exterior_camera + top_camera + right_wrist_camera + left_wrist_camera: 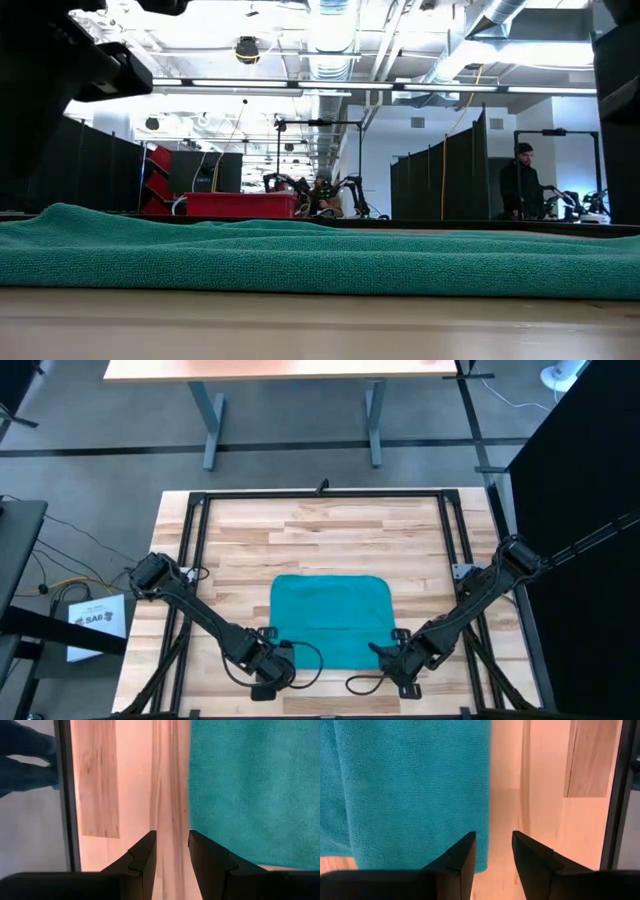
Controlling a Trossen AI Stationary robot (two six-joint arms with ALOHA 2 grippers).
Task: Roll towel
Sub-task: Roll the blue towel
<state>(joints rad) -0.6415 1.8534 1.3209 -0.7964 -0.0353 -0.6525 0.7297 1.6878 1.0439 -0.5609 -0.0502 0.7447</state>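
One towel point(330, 618), two claws beside.

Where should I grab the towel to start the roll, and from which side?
Probably the two near corners of the towel, coming in from the near edge. It lies flat and spread, and the left gripper and right gripper sit open right beside those corners, one each.

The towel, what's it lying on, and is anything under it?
The towel lies flat on the wooden table. Bare wood shows around it; whatever lies beneath is covered and cannot be seen.
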